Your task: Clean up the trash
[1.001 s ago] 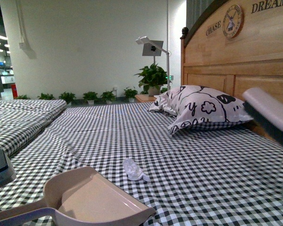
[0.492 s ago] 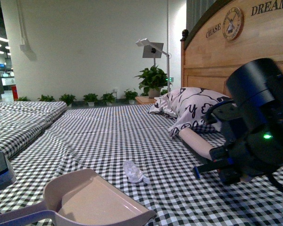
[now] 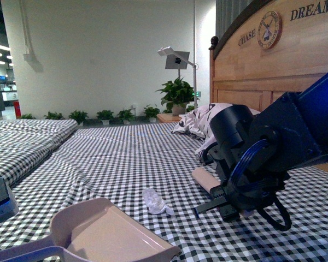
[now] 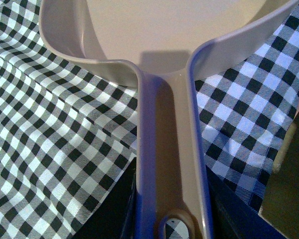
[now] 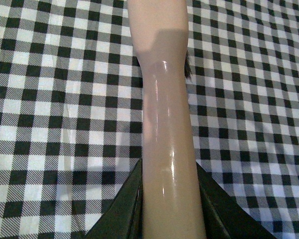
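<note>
Fingers (image 5: 124, 209) of the right gripper (image 5: 169, 219) clamp a beige brush handle (image 5: 164, 124), bristles beyond on the checked sheet (image 5: 50, 99). Those of the left gripper (image 4: 169, 219) pinch the dustpan (image 4: 164, 124) by its handle. Between both tools, just past the pan's lip, lies the trash (image 3: 154, 200): a wrinkly translucent wad, probably featherlight, soft, apt to skitter. Better swept than pinched, with bristles landing behind it.

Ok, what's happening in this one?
A two-armed robot is sweeping up on a black-and-white checked bed. Its left gripper holds the beige plastic dustpan by the handle; its right gripper holds a beige-handled brush. The small crumpled whitish trash wad lies unswept just beyond the pan's mouth.
</note>
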`<state>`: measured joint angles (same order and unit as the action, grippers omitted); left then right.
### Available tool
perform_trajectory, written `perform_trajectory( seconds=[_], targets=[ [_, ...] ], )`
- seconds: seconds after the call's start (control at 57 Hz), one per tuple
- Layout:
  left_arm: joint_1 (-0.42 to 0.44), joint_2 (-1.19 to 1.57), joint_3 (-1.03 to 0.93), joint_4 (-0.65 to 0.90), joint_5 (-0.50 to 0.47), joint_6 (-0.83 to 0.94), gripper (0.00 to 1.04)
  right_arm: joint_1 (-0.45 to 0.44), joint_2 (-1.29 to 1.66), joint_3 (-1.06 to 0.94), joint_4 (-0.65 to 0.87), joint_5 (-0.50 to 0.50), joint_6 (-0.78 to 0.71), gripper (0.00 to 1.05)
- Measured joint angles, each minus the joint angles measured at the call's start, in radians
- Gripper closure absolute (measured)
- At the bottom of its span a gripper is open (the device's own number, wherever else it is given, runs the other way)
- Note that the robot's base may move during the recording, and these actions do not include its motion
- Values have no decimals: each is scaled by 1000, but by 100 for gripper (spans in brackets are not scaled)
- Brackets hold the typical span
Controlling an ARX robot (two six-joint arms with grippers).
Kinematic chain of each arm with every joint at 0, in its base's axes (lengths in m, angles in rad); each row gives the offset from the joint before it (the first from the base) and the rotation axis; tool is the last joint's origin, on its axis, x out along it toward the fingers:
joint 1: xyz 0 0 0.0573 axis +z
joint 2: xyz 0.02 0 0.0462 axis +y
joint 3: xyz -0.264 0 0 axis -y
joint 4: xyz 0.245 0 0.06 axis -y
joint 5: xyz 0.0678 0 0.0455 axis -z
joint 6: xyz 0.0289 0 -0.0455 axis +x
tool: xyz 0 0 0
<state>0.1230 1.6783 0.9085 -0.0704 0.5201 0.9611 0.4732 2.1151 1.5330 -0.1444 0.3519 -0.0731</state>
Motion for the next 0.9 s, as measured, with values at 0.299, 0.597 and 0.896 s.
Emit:
perform_trajectory(
  seconds=[0.299,0.597,0.896],
  targets=[
    [0,0,0,0,0,0,77,71,90,98,-42,-93,28,83],
    [0,0,0,0,0,0,77,97,-31,-43,-50,-562,-23,83],
    [0,0,0,0,0,0,77,-21,-253,-154,-48,-734,-59,83]
  ],
)
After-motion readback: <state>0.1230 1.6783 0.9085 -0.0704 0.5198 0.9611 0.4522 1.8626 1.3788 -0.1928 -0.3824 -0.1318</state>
